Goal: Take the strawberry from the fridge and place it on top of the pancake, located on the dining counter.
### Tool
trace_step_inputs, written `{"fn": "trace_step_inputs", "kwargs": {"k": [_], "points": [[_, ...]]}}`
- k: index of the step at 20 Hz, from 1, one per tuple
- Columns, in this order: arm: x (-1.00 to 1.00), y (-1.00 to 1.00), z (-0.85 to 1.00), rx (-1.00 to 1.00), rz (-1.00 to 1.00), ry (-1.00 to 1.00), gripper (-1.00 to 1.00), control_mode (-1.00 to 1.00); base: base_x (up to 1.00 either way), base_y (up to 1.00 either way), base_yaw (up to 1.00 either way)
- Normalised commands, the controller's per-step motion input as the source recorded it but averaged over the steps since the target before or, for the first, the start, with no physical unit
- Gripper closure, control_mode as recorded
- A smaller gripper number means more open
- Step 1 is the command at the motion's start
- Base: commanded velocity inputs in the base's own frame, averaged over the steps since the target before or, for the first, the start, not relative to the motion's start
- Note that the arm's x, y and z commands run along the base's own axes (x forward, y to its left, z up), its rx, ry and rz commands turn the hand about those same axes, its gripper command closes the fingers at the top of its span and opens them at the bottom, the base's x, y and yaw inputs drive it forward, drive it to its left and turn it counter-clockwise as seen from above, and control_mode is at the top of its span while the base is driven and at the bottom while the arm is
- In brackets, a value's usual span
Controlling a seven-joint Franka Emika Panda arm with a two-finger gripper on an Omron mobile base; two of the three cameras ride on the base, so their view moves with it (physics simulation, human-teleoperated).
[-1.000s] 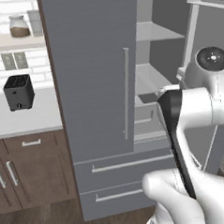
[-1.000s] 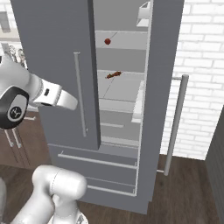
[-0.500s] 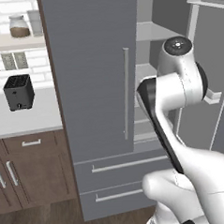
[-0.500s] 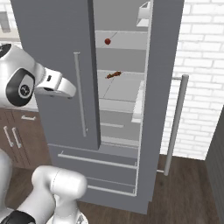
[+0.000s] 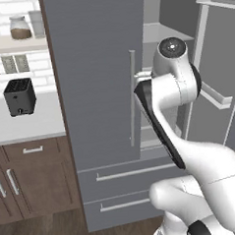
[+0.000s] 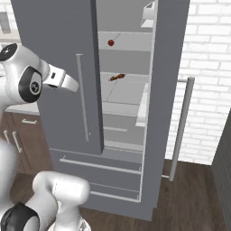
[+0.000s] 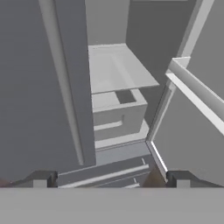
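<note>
Inside the fridge [image 6: 158, 113] sit one strawberry [image 6: 111, 43] and one brown item [image 6: 117, 77]; the gripper [image 7: 111, 178] gapes wide, empty.

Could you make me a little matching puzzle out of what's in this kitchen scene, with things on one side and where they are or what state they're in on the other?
Things:
1. strawberry
2. elongated reddish-brown food
3. toaster
4. gripper

Descriptions:
A. on the white counter left of the fridge
B. open and holding nothing
C. on an upper fridge shelf
D. on the shelf just below the red fruit

Pairs: 1-C, 2-D, 3-A, 4-B
</note>
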Motion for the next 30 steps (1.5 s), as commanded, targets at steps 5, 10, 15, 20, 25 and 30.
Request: {"fn": "trace_step_inputs", "kwargs": {"k": [5, 10, 15, 20, 25, 30], "points": [[0.51, 0.17, 0.0, 0.06, 0.0, -0.06, -1.0, -1.0, 0.0, 0.0, 0.0], [0.68, 0.16, 0.0, -0.01, 0.0, 0.08, -1.0, -1.0, 0.0, 0.0, 0.0], [0.51, 0.0, 0.0, 0.0, 0.0, 0.03, -1.0, -1.0, 0.0, 0.0, 0.0], [0.47, 0.0, -0.02, 0.0, 0.0, 0.0, -1.0, -1.0, 0.0, 0.0, 0.0], [0.49, 0.11, -0.05, 0.0, 0.0, -0.01, -1.0, -1.0, 0.0, 0.0, 0.0], [0.53, 0.06, -0.11, 0.0, 0.0, 0.0, -1.0, -1.0, 0.0, 0.0, 0.0]]}}
